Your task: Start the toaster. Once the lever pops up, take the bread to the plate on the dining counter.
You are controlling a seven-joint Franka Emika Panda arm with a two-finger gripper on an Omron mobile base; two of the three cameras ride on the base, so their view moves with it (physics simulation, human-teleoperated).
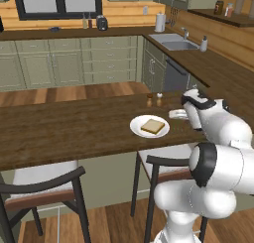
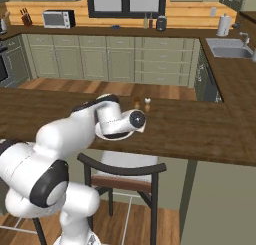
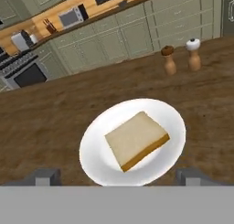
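My gripper (image 3: 117,176) hangs above the dining counter (image 3: 41,122) with its jaws spread as wide as they go and nothing between them; both dark fingertips (image 3: 43,177) stand clear on either side of the near rim of the plate (image 3: 98,166). The bread (image 3: 136,139) lies flat on that plate, close to its centre, directly ahead of the claw and below it, touching neither finger. In the hand view the slice sits turned at an angle, its darker crust edge facing the fingers and running skew to the line between them.

From the left base view, the plate (image 1: 136,130) rests on the dark wood counter just beside my wrist, with the slice (image 1: 152,126) on it. Beyond the plate stand two small shakers (image 3: 181,58), one dark-capped and one white-capped, well apart from the bread.

The toaster (image 1: 101,23) is far off on the wall counter under the window.

I judge the delivery done: the toast is on the plate and released. What remains, I think, is simply to lift straight away from the slice without brushing it.
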